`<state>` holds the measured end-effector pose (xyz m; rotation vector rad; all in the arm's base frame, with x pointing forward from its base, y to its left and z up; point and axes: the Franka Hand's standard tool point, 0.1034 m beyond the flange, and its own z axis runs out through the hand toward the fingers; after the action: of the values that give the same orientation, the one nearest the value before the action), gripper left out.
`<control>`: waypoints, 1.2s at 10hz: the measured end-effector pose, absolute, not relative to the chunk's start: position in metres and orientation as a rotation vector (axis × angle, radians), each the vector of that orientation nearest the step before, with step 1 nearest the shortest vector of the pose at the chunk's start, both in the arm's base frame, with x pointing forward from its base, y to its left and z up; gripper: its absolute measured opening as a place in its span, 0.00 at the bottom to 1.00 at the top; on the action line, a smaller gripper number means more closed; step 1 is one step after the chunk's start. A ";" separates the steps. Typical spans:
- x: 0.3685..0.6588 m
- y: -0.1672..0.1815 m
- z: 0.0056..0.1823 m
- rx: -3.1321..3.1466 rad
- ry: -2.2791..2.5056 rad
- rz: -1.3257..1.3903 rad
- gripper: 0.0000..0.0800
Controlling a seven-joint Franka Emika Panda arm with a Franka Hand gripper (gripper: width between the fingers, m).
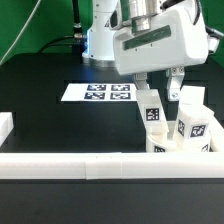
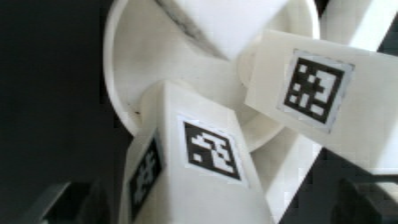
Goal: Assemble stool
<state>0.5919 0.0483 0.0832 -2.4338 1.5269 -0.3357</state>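
Note:
The stool parts sit at the exterior view's right, against the front rail. White blocky legs with square tags stand there: one (image 1: 153, 114) under my gripper, another (image 1: 192, 122) to its right. In the wrist view the round seat (image 2: 157, 50) lies behind two tagged legs, one nearer (image 2: 199, 158) and one farther (image 2: 311, 88). My gripper (image 1: 162, 93) hangs just above the parts. In the wrist view the gripper (image 2: 217, 206) is open, with dark fingers (image 2: 64, 205) on either side of the nearer leg and gaps between them and it.
The marker board (image 1: 100, 92) lies flat on the black table behind the parts. A long white rail (image 1: 80, 165) runs along the front edge, and a short white rail piece (image 1: 5, 126) stands at the exterior view's left.

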 end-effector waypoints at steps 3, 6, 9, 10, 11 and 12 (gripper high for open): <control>0.597 0.034 0.109 -2.547 1.323 -0.327 0.81; 0.592 0.021 0.117 -2.558 1.307 -0.343 0.81; 0.593 0.023 0.113 -2.754 0.966 -0.366 0.81; 0.594 0.026 0.113 -2.832 0.787 -0.382 0.81; 0.594 0.029 0.112 -2.889 0.620 -0.394 0.81; 0.593 0.030 0.111 -2.922 0.501 -0.396 0.81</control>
<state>0.5927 0.0298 0.1111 -2.9220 0.5014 -0.3962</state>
